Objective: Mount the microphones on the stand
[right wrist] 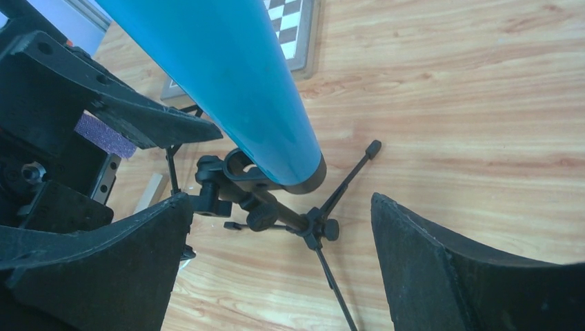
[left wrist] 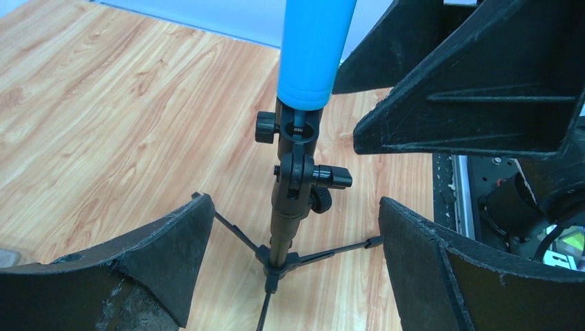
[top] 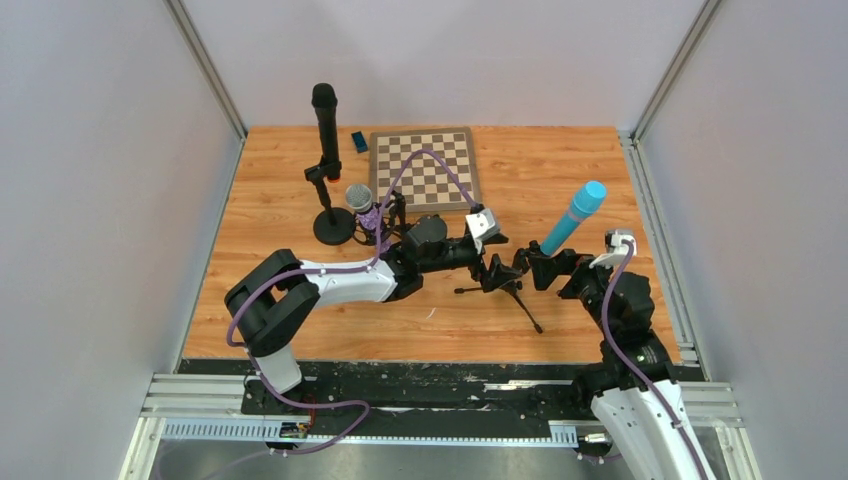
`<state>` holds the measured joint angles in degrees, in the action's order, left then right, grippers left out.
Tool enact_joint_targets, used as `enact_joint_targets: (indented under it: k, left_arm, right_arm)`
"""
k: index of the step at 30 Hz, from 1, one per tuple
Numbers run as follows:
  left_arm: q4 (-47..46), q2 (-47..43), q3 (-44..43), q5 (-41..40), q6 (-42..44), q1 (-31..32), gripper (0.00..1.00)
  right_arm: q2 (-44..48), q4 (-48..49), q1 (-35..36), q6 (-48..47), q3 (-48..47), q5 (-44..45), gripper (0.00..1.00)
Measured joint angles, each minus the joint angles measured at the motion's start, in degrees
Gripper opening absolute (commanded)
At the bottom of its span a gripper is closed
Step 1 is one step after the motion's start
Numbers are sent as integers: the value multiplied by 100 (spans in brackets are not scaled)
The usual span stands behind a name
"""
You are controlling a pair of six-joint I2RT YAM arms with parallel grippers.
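Three microphones share a wood-grain surface (top: 560,160) boxed in by pale grey walls (top: 100,200) with metal rails (top: 212,75) at the corners. The black microphone (top: 325,120) stands upright in a round-based stand (top: 332,225) at the far left. The purple microphone (top: 362,203) is just beside it, near a chessboard (top: 424,168). The light blue microphone (top: 573,218) leans in the clip of a small tripod stand (right wrist: 314,224). The left tool (left wrist: 293,207) and right tool (right wrist: 279,201) are both spread wide on either side of the tripod, gripping nothing.
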<state>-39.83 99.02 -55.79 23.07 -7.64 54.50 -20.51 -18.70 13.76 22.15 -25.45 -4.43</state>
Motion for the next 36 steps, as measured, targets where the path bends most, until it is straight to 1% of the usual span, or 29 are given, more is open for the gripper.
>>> enact_joint_targets:
  k: [7,14,18,20,26,27,28,29,30,35,36]
  left_arm:
    - [24,17,-109,85,-17,7,96]
    - [140,122,-402,55,42,118,94]
    - [319,306,-680,-24,109,190,93]
    - [428,400,-813,-70,170,210,91]
    - [732,660,-1119,-133,295,229,80]
    - [780,673,-1123,-136,310,232,78]
    - [833,682,-1123,-142,337,236,73]
    - [870,686,-1123,-151,356,240,70]
    - [892,686,-1123,-155,387,243,68]
    - [890,686,-1123,-175,466,247,65]
    - [890,686,-1123,-177,479,247,61]
  right_arm:
    - [68,-492,4,96,-164,-2,97]
    - [492,-785,4,431,-269,-11,86]
    - [682,-944,4,802,-269,-22,84]
    - [651,-1021,4,949,-269,-52,83]
    - [352,-1169,4,1263,-267,-236,82]
    - [315,-1193,4,1303,-267,-267,79]
    - [295,-1196,4,1344,-258,-291,75]
    - [291,-1196,4,1381,-245,-319,71]
    - [291,-1193,4,1401,-232,-330,69]
    - [289,-1198,4,1585,-61,-376,67]
    - [278,-1200,4,1617,-33,-387,67]
